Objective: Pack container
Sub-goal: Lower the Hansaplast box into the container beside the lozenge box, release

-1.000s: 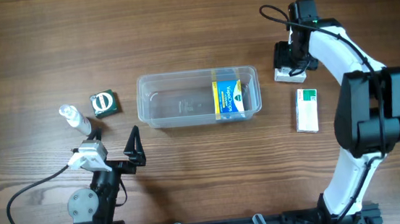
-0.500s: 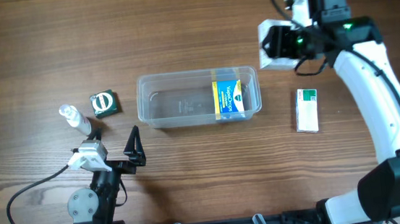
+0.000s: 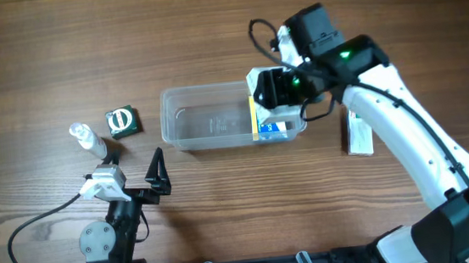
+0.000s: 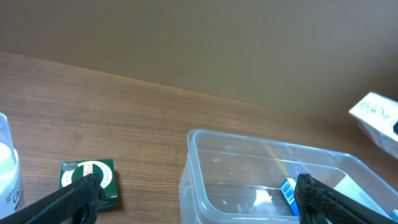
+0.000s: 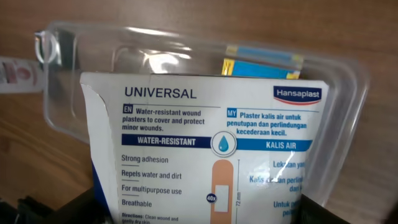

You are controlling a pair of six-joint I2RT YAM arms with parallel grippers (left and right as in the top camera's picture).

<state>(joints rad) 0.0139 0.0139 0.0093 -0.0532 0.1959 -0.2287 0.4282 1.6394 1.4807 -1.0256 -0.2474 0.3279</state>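
White plaster box, pinched in the right end effector, just swung in from the right side of the desk to hang over the clear container mid-desk, so drop-in looks next; left end effector idles wide open.

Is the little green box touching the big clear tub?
Apart. The overhead view shows bare table between the green box and the container.
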